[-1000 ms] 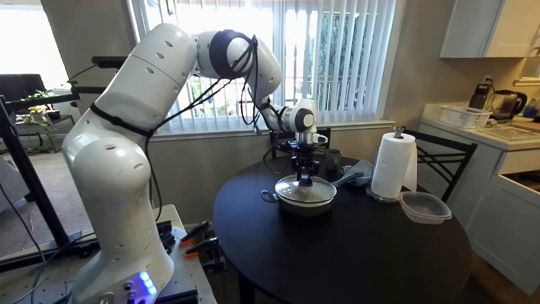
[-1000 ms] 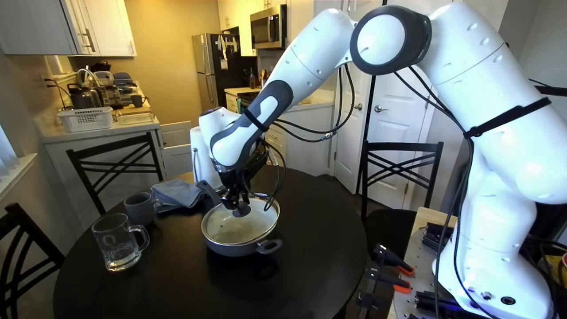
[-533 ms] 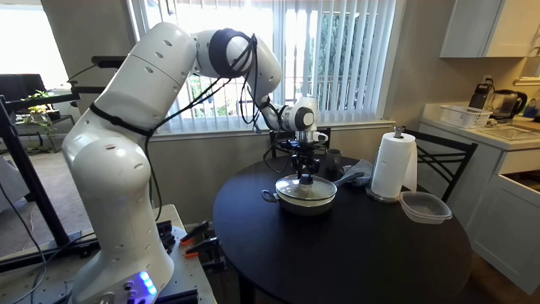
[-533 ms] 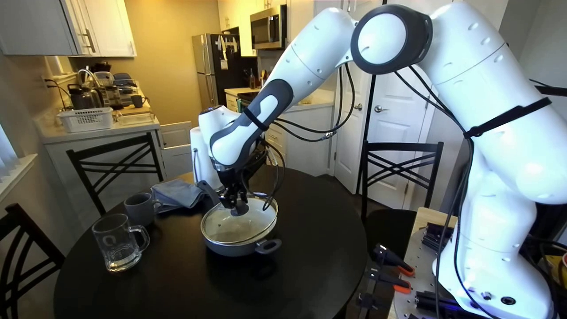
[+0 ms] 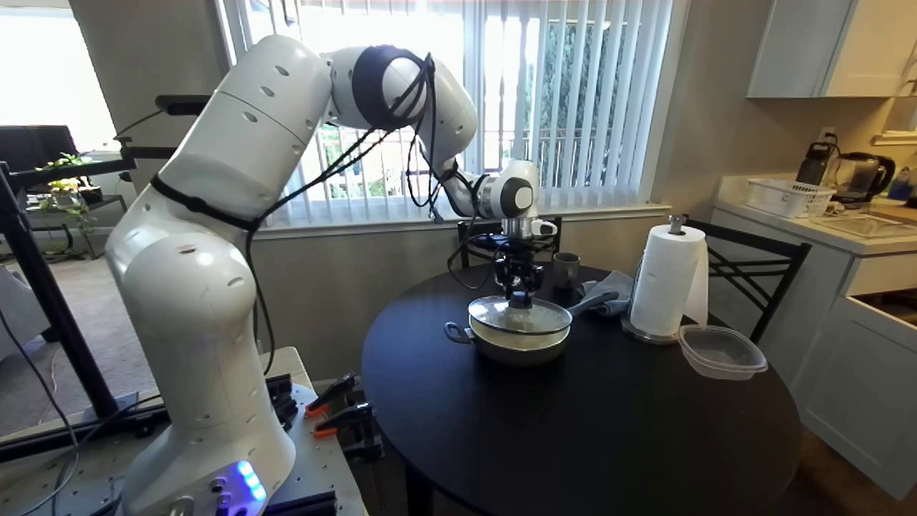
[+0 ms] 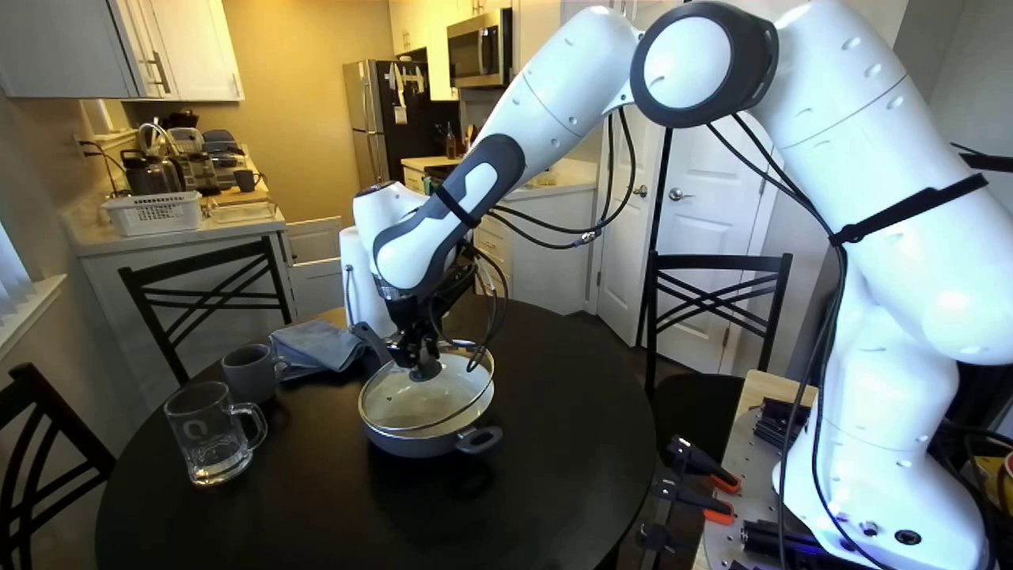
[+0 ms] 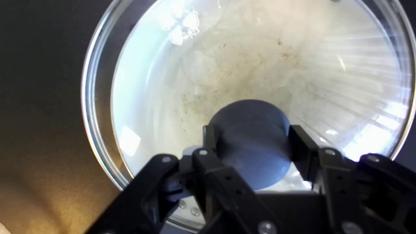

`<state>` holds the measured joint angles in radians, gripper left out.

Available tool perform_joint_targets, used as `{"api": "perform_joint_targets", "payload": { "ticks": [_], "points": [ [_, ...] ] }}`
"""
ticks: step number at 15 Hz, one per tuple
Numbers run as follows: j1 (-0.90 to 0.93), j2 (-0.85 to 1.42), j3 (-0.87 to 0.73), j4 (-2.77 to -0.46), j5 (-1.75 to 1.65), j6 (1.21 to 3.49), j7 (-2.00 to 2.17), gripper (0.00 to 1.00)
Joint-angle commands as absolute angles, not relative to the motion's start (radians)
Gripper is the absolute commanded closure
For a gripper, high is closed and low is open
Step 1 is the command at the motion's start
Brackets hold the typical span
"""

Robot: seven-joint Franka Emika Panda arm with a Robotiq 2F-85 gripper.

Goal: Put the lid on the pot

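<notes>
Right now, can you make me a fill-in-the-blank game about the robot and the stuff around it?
The gripper holds the glass ____ by its knob.
The pot stands on a round ____.
The paper towel roll is coloured ____.
The clamp tips are coloured ____.

Missing words: lid; table; white; orange.

The lid (image 7: 240, 78) is cut off by the wrist view's top edge. In an exterior view, the arm (image 6: 447, 226) partly hides the paper towels (image 6: 361, 286).
</notes>
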<state>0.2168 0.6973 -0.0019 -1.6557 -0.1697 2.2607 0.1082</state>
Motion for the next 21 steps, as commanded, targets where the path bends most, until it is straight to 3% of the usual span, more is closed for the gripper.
{"api": "perform_joint_targets", "payload": {
  "ticks": [1,21],
  "points": [
    [0.224,0.616,0.002,-1.719,-0.191,2.276,0.122,0.68],
    [0.142,0.687,0.031,-1.685,-0.145,2.351,0.040,0.68]
  ]
}}
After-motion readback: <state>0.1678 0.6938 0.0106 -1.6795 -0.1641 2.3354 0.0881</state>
